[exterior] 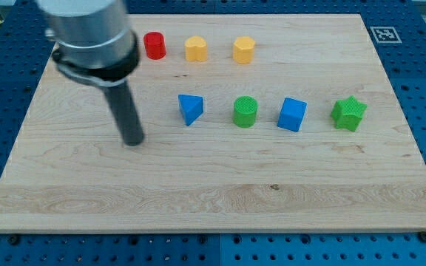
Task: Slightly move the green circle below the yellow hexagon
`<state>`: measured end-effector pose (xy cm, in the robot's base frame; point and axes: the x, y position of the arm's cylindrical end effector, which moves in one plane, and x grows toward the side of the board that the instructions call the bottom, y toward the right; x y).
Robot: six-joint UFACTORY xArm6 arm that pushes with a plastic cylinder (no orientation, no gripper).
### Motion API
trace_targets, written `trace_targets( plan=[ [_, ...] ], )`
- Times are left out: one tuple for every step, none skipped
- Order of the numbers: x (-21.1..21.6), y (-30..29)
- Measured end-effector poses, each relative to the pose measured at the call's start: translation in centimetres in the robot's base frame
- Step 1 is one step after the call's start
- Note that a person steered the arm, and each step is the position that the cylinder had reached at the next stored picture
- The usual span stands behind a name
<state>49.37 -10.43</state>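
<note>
Green circle, small plastic cylinder block, sitting in mid row, well to view's right of my tip; blue triangular plastic block between tip and it, so no straight shot along the row. Yellow hexagon, small plastic block, up in top row, well to view's right and toward view's top from tip; green circle already roughly under it, a touch low perhaps. No fingers on this rig, just bare dark rod; nothing open, closed or gripped; tip resting on pale wooden board, touching no block.

Others, placed from tip: red plastic cylinder toward view's top, slightly right; second yellow plastic block, shape not clear, top right; blue plastic cube and green plastic star far to view's right, beyond green circle.

Risks, as judged: heading straight right would knock blue triangle into green circle; better to swing toward view's bottom and approach from under or beside. Only slight nudge wanted; too long a push could run it up against yellow hexagon or out of line. Round block likely to slip off rod if hit off-centre, drifting toward blue cube just beside it.
</note>
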Motion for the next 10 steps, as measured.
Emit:
trace_targets(
  plan=[
    [0.2, 5.4],
    [0.5, 9.2],
    [0.5, 9.2],
    [0.5, 11.2],
    [0.5, 16.1],
    [0.5, 16.3],
    [0.1, 15.8],
    [-0.8, 15.0],
    [-1.4, 15.0],
    [-2.6, 15.0]
  ],
)
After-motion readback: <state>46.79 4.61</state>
